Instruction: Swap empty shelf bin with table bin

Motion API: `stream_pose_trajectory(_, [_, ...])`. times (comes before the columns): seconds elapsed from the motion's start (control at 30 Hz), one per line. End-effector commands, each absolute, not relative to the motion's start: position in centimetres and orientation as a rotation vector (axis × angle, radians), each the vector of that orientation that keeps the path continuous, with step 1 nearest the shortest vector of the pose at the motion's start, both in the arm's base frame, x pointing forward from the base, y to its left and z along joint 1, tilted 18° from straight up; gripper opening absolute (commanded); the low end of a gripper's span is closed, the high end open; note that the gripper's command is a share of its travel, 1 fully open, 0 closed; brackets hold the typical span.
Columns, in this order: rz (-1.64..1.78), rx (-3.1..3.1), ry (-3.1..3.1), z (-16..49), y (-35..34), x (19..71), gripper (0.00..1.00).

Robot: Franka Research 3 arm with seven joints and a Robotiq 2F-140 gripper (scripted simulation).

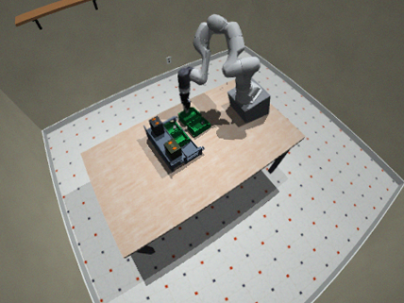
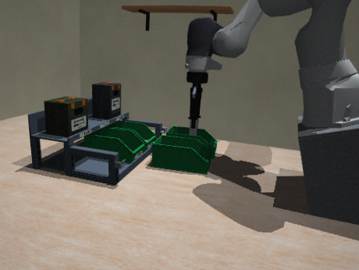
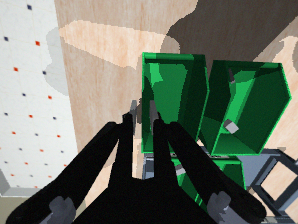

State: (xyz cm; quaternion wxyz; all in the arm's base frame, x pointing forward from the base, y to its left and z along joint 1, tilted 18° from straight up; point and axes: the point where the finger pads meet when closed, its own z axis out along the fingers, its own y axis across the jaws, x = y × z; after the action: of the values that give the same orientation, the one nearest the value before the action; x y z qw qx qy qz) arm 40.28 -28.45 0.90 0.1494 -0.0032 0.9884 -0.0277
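Two green open bins stand side by side on the table, touching, just beside the shelf (image 2: 35, 134) near the table's far edge. The empty bin (image 3: 175, 95) stands upright on its base at the outer side. The bin with parts (image 3: 247, 107) holds small grey pieces. One shelf slot (image 2: 91, 165) is vacant; two more green bins (image 2: 117, 140) sit level there.

Four green bins (image 2: 180, 155) show, two dark boxes (image 2: 65, 115), one shelf rack (image 2: 36, 137), one table (image 2: 117, 226).
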Motion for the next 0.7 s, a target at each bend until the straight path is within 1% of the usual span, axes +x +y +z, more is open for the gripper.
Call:
stream_pose_trajectory(0.0, [-0.08,-0.003,2.836,0.98,-28.54,40.45,0.15])
stream_pose_trajectory(0.67, [-0.08,-0.003,2.836,1.72,-28.5,40.22,0.15])
